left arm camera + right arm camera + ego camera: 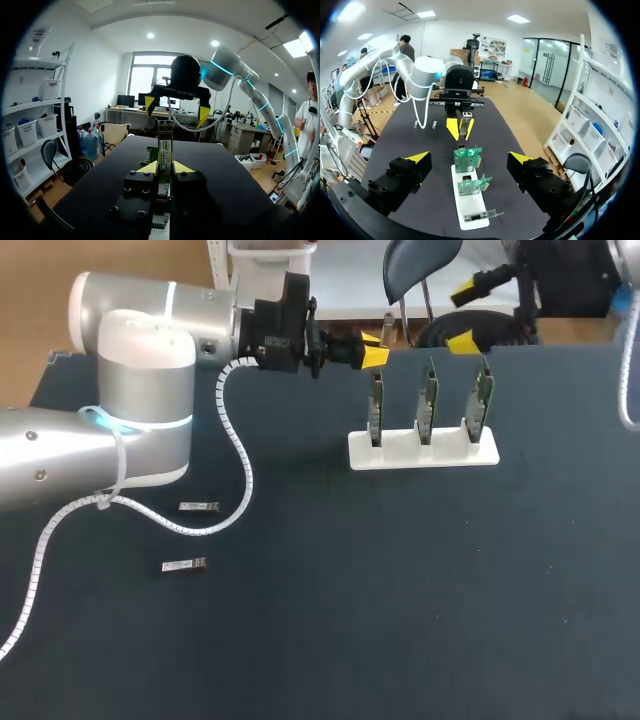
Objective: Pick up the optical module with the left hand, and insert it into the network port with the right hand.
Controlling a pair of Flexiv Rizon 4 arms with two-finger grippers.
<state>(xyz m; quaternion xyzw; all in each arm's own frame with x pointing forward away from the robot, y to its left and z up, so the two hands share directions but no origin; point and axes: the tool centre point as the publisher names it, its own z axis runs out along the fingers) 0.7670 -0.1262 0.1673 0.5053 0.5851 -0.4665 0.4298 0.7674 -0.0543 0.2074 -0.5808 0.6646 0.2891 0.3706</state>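
My left gripper [373,350] hangs level above the table's far edge, just left of the white stand [423,450]. In the left wrist view its yellow tips [148,168] press both sides of the optical module [165,142], a slim metal bar with a white label that sticks out ahead of them. My right gripper [467,316] is open wide above and behind the stand, facing the left one. In the right wrist view the held module [466,118] lies ahead, past the green port boards [467,157] standing in the stand.
Three green boards [428,400] stand upright in a row on the white stand. Two spare modules lie flat at the left, one [198,506] by my left arm's white cable and one [184,566] nearer the front.
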